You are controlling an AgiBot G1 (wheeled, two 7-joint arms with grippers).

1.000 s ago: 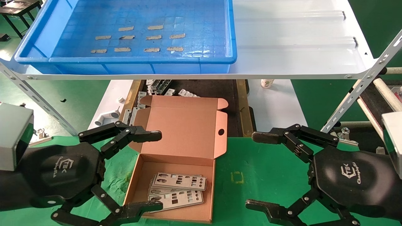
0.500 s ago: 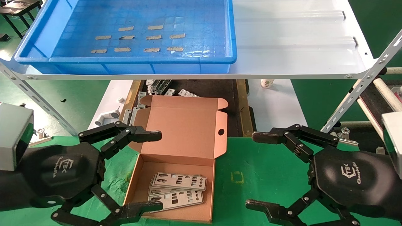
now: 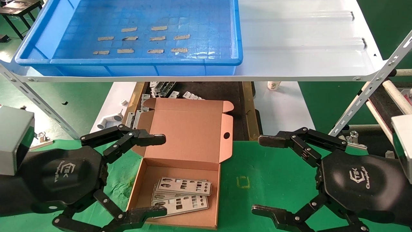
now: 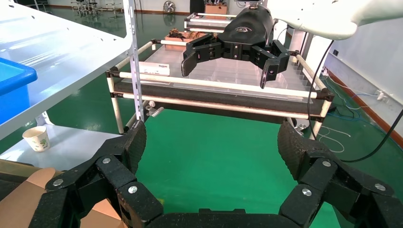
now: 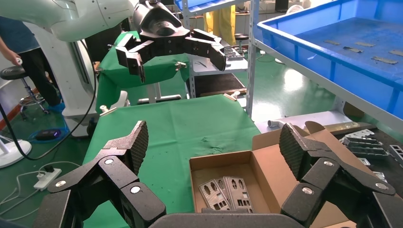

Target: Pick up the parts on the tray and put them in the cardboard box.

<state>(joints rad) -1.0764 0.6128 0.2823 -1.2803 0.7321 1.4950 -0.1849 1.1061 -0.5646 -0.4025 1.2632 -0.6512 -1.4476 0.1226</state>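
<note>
The silver plates (image 3: 182, 193) lie stacked inside the open cardboard box (image 3: 180, 219) on the green table; they also show in the right wrist view (image 5: 228, 192). The blue tray (image 3: 128, 61) on the white shelf holds only tan tape strips (image 3: 156, 38). My left gripper (image 3: 157, 175) is open and empty at the box's left side. My right gripper (image 3: 262, 175) is open and empty over the green table, right of the box. The box shows in the right wrist view (image 5: 223, 164), and the tray too (image 5: 332, 71).
The white shelf (image 3: 305, 48) overhangs the table's far side on slotted posts (image 3: 370, 87). Grey metal brackets (image 3: 161, 88) and a white pipe fitting (image 3: 107, 120) lie below it behind the box. A paper cup (image 3: 273, 85) stands farther right. A roller rack (image 4: 218, 90) stands to the right.
</note>
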